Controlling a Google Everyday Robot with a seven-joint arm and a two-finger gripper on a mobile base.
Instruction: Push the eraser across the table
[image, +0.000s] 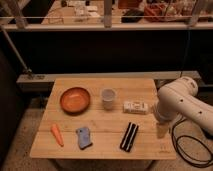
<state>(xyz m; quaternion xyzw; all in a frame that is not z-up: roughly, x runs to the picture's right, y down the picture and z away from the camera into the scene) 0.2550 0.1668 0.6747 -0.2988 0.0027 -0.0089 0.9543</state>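
The eraser (129, 136), a flat black oblong block with a pale stripe along its middle, lies on the light wooden table (102, 122) near the front edge, right of centre. My white arm (181, 102) reaches in from the right. My gripper (161, 129) hangs down from it over the table's right edge, a short way to the right of the eraser and apart from it.
An orange bowl (75, 99), a white cup (108, 98) and a white printed bottle are across the middle. An orange carrot (57, 134) and a blue-grey spongy block (83, 137) lie front left. Black cables (192, 150) lie on the floor at the right.
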